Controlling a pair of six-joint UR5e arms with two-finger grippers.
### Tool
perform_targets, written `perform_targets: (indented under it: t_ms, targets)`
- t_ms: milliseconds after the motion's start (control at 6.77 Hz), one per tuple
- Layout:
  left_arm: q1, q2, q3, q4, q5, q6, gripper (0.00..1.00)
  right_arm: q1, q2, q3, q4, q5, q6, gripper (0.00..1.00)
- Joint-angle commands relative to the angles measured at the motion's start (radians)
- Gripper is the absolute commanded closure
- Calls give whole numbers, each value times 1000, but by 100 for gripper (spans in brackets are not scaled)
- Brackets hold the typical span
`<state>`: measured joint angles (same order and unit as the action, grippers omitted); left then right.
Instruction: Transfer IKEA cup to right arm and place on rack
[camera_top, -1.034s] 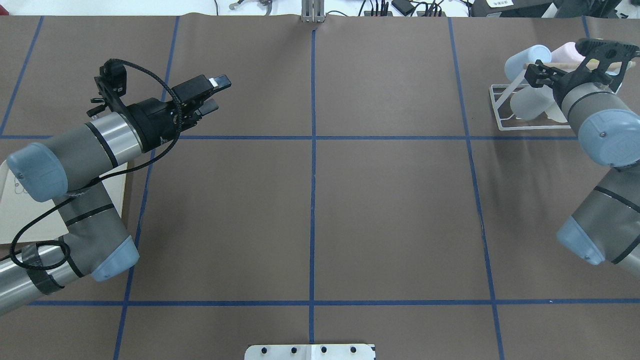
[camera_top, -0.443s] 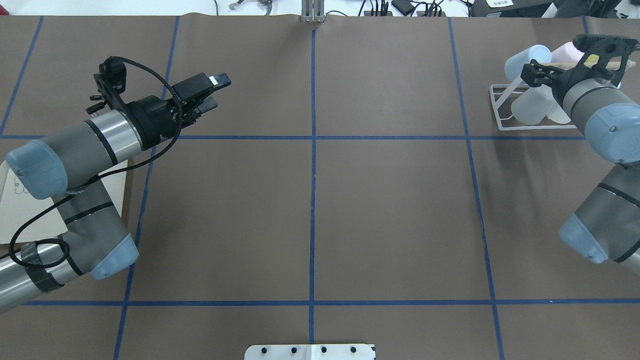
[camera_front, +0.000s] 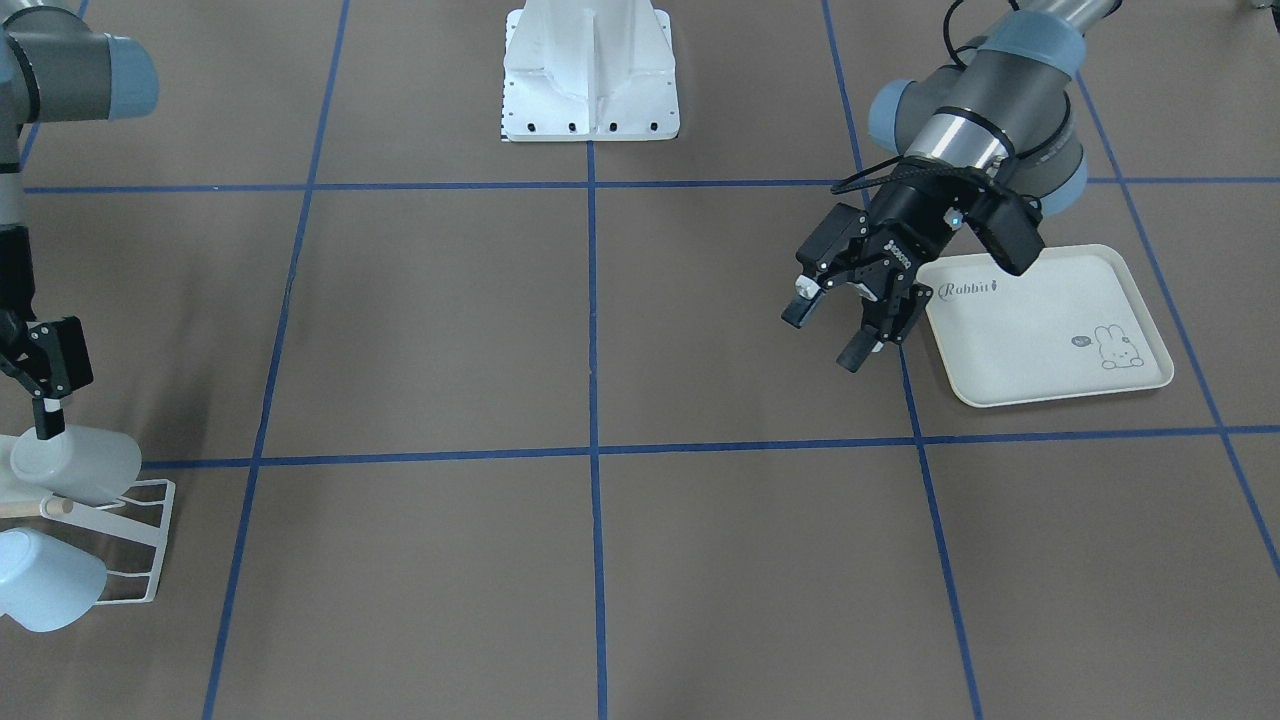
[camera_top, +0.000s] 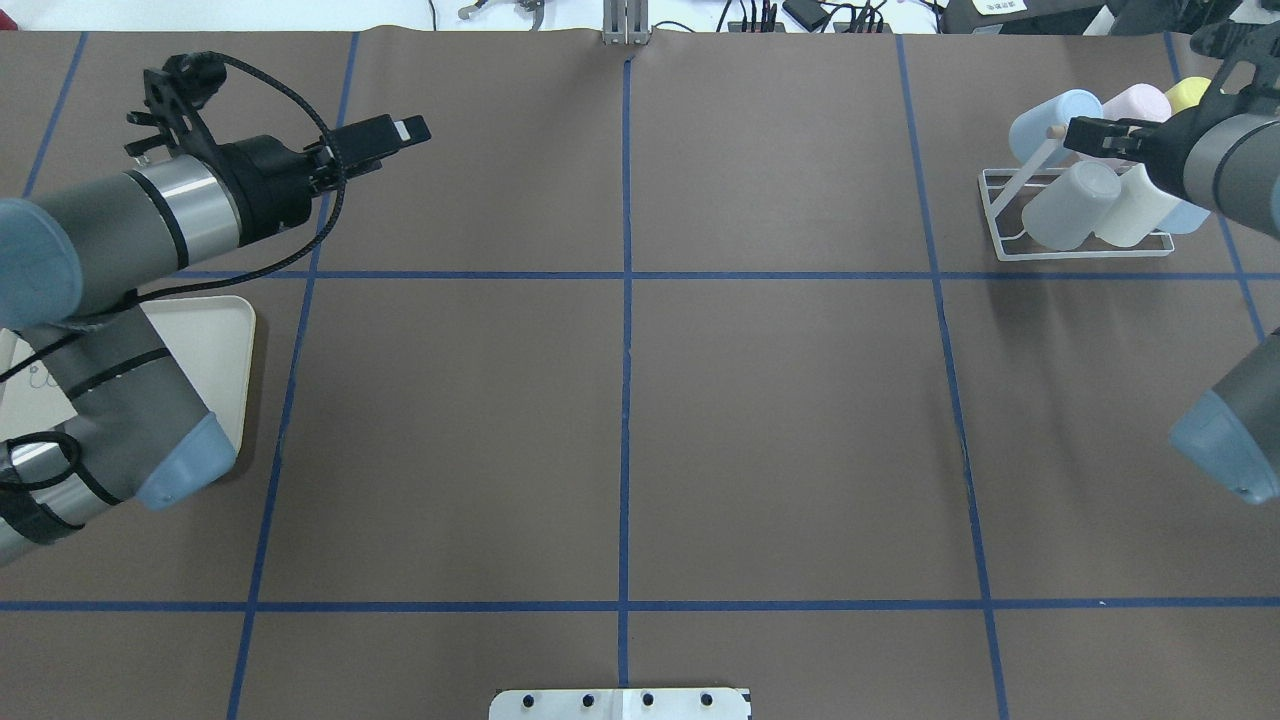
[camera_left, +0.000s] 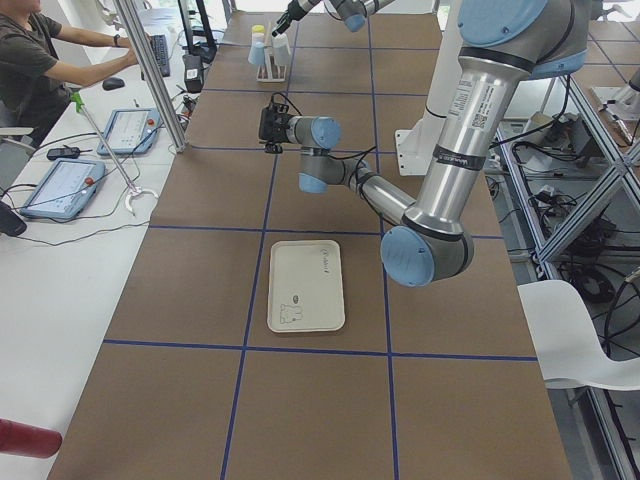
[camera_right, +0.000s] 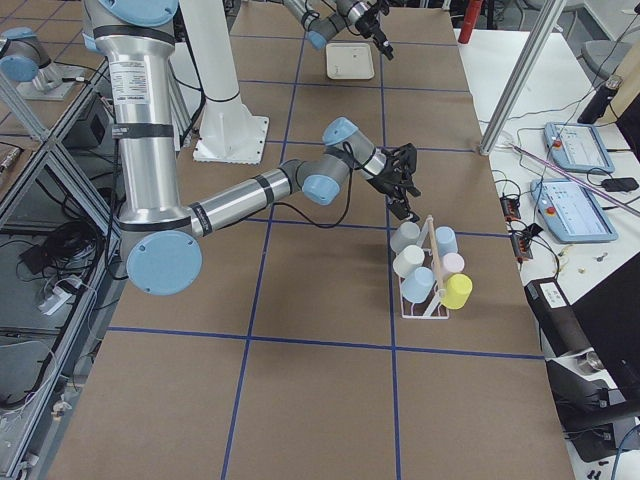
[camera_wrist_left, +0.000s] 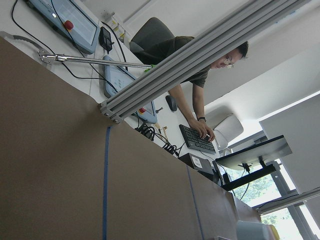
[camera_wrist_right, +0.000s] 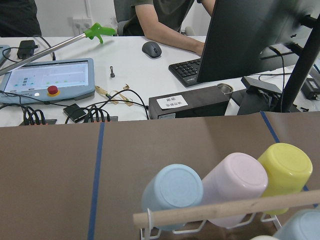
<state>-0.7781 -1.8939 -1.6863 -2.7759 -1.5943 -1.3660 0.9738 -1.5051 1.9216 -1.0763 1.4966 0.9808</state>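
Overhead exterior view: the right pincer (camera_top: 1082, 134) hangs over the rack (camera_top: 1085, 254), above the end of its wooden peg (camera_wrist_right: 220, 210) that points toward the tabletop's middle. Directly below, on the rack's robot-side row, lies a grey-white cup (camera_top: 1065, 205), which is judged to be the IKEA cup of the task because it sits closest to the fingertips. It is tilted rather than upright, its long axis slanting away from the peg.

From across the table one fingertip reaches the cup's edge. Whether it touches cannot be told from any view, but the right pincer is released.

A cream cup (camera_top: 1130, 205) sits just beside the grey-white one in the same row. Blue (camera_top: 1050, 120), pink (camera_top: 1135, 100) and yellow (camera_top: 1185, 92) cups fill the rack's far row. The peg and these close neighbours are what any move by the right arm would have to clear, so a straight rise looks safest.

The left pincer (camera_front: 826, 336) is well apart from the rack, toward the opposite end of the tabletop (camera_top: 620, 400). Its fingers are spread and hold nothing, and it hovers just beside a bare rabbit-print tray (camera_front: 1040, 330). With that tray bare and the rack full, the placing has yet to begin.

Beyond the rack, a person (camera_wrist_right: 165, 30) types at a keyboard.
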Motion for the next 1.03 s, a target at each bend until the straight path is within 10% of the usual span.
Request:
perform_targets:
  t_ms: [0,443,886]
  targets:
    - [-131,77,-20,96,-154,268,1,153,-4,69,-233,255,-238,0]
    - [-408,140,-13,292,-449,749,1,426,2,25,-543,579,-793,0]
    - [-597,191,46,410,-629,1011,0,584,-73,-70,-559,752,-1088,0]
